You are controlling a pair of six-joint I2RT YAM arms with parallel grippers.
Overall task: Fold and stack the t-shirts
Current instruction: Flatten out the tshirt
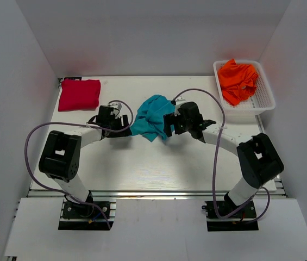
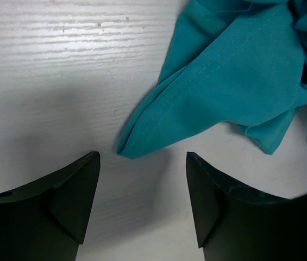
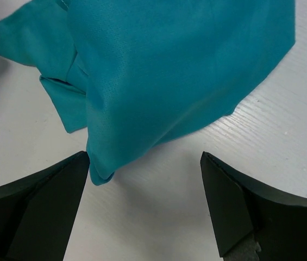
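A white slotted plastic basket [image 1: 249, 113] sits at the far right corner of the pale wood-grain table [image 1: 153, 163].

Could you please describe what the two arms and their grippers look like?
The left arm and right arm each have white tubular links between bulky black joint housings. A loose greyish-purple cable loops alongside each. The left gripper and right gripper have matte black, wedge-shaped fingers tapering to points. No markings are visible.

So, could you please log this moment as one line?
teal t-shirt: crumpled mid-table | left gripper: open, at its corner | right gripper: open, at its edge | red t-shirt: folded, far left | orange t-shirt: in basket
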